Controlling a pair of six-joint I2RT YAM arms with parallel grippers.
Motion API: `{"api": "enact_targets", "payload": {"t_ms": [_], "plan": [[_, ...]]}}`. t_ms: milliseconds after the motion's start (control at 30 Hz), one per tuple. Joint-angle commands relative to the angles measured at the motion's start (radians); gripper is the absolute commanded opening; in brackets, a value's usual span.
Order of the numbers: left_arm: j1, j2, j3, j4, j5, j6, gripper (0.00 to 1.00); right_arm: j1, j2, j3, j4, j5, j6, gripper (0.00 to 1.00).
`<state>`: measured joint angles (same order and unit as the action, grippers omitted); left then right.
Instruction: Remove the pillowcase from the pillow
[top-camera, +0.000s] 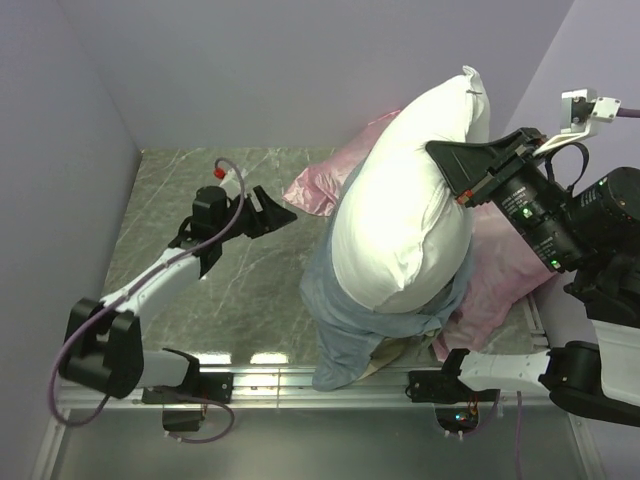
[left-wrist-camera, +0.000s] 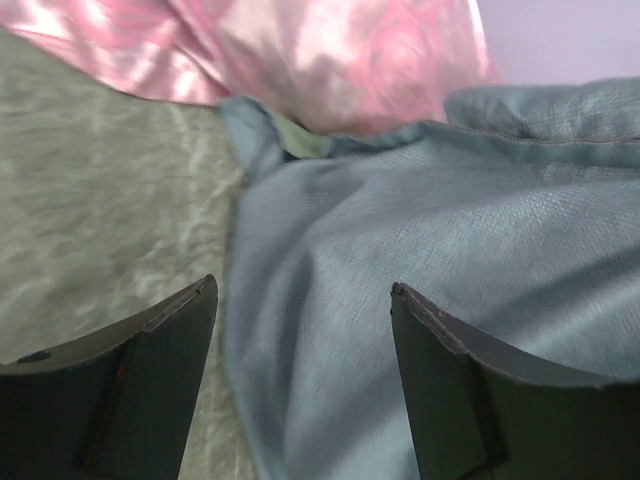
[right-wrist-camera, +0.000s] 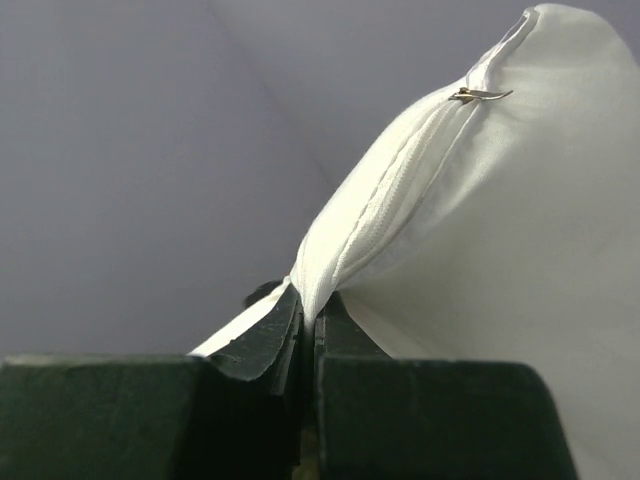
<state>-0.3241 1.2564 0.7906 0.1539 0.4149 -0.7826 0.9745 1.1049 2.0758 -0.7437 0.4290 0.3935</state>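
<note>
1. Top view: pillow (top-camera: 410, 190) upright, centre-right, its upper edge pinched by R gripper (top-camera: 440, 158). Pillowcase (top-camera: 345, 330) bunched round pillow's lower end, bottom centre. L gripper (top-camera: 285, 213) centre-left, above table (top-camera: 170, 170).
2. L wrist: L gripper (left-wrist-camera: 302, 290) released, jaws apart, empty. Grey-blue pillowcase (left-wrist-camera: 450, 220) fills right half; pink cover (left-wrist-camera: 330, 50) along top.
3. R wrist: R gripper (right-wrist-camera: 310, 320) clenched on pillow (right-wrist-camera: 500, 230) seam, lower centre.

pillow (top-camera: 400, 220): smooth white cloth | pillowcase (left-wrist-camera: 420, 230): matt woven cloth | table (top-camera: 260, 275): glossy marbled

The grey marbled tabletop (top-camera: 200, 300) is being occupied by a shiny pink satin pillow (top-camera: 505, 275) and a crumpled grey-blue cloth pillowcase (top-camera: 340, 340).
</note>
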Motion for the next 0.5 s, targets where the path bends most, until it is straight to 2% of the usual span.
{"api": "enact_targets", "payload": {"t_ms": [0,167,233,333,433,467], "plan": [[-0.007,0.099,0.116,0.168,0.192,-0.007,0.76,-0.003,-0.045,0.052,0.233,-0.159,0.071,0.00],[-0.009,0.234,0.208,0.333,0.387,-0.072,0.77,-0.002,-0.077,-0.011,0.234,-0.285,0.105,0.00],[-0.009,0.277,0.249,0.316,0.407,-0.078,0.78,-0.002,-0.086,-0.032,0.238,-0.343,0.099,0.00],[-0.010,0.310,0.272,0.317,0.433,-0.099,0.72,-0.003,-0.097,-0.037,0.189,-0.346,0.081,0.00],[-0.021,0.305,0.253,0.300,0.421,-0.089,0.54,-0.002,-0.135,-0.089,0.188,-0.342,0.064,0.00],[-0.026,0.307,0.251,0.273,0.414,-0.075,0.36,-0.002,-0.151,-0.100,0.190,-0.335,0.061,0.00]]}}
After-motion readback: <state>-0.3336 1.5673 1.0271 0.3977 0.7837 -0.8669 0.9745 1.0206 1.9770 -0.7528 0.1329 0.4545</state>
